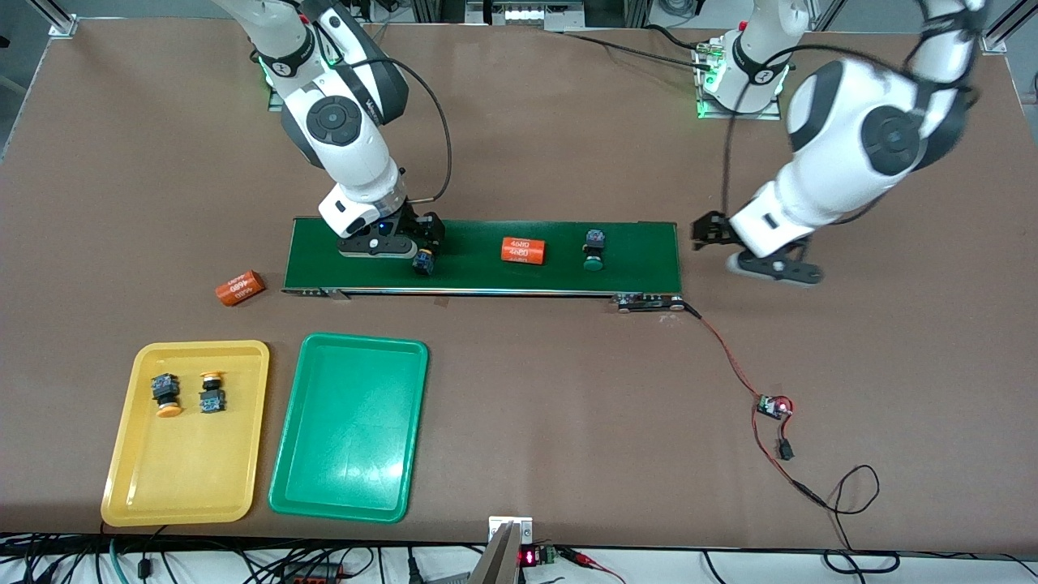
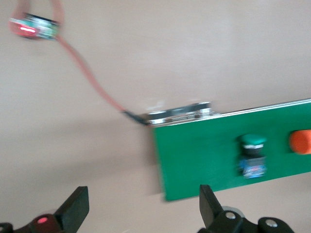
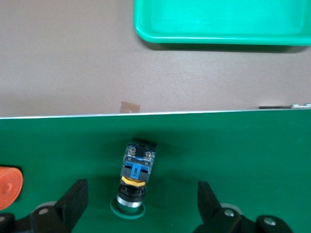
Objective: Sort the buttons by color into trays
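Two yellow-capped buttons (image 1: 166, 394) (image 1: 212, 392) lie in the yellow tray (image 1: 130, 470). The green tray (image 1: 349, 487) holds nothing; its rim shows in the right wrist view (image 3: 218, 36). One green button (image 1: 423, 261) lies on the dark-green belt (image 1: 632, 243). My right gripper (image 1: 412, 243) hangs open just over it, the fingers on either side and apart from it (image 3: 136, 174). A second green button (image 1: 594, 247) lies toward the left arm's end of the belt and shows in the left wrist view (image 2: 252, 153). My left gripper (image 1: 712, 231) is open and empty over the table off the belt's end.
An orange "4680" cylinder (image 1: 523, 251) lies on the belt between the two green buttons. Another cylinder (image 1: 240, 287) lies on the table off the belt's right-arm end. A red wire runs from the belt to a small circuit board (image 1: 774, 405).
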Controlling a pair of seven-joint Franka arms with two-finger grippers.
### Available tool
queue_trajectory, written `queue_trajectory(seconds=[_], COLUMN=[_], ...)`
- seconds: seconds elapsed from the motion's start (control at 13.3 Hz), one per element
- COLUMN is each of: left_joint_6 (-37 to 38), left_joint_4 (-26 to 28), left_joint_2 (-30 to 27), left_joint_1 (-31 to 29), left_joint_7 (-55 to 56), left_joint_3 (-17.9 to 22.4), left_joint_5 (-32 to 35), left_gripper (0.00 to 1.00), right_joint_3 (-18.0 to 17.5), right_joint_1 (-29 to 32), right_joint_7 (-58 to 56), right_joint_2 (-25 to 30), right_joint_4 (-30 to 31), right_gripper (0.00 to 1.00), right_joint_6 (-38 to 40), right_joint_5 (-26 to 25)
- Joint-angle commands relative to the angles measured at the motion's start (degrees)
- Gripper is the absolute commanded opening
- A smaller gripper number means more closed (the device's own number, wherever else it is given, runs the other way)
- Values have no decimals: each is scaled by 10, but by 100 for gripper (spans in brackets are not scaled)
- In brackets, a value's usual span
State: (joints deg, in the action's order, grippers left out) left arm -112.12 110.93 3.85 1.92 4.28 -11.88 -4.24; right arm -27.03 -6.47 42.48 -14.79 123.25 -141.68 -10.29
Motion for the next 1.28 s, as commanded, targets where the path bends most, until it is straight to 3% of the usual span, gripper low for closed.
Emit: queue_trajectory(seconds=[0.0, 0.23, 0.38, 0.68, 0.9, 1.2], left_joint_6=[93, 127, 169, 194, 192, 186], left_joint_4=[-79, -127, -155, -175, -186, -193], left_joint_2=[-13, -27, -25, -17, -13, -13], left_joint_1=[3, 2, 3, -4, -5, 0], left_joint_7=[0, -45, -139, -119, -80, -73], left_joint_3=[16, 65, 75, 72, 71, 68], left_joint_5=[43, 45, 46, 71, 85, 80], left_gripper=[100, 100, 100, 100, 100, 100], right_joint_3=[-2, 0, 5, 14, 18, 26], right_joint_1=[4, 6, 10, 14, 15, 15], right_joint_7=[6, 7, 7, 7, 5, 1], right_joint_2=[-14, -29, -37, -47, -57, -62], right_joint_4=[3, 3, 4, 3, 3, 1], right_gripper=[100, 99, 97, 83, 63, 19], right_joint_6=[-19, -20, -20, -22, -35, -40], right_joint_5=[-15, -36, -44, -68, -69, -78])
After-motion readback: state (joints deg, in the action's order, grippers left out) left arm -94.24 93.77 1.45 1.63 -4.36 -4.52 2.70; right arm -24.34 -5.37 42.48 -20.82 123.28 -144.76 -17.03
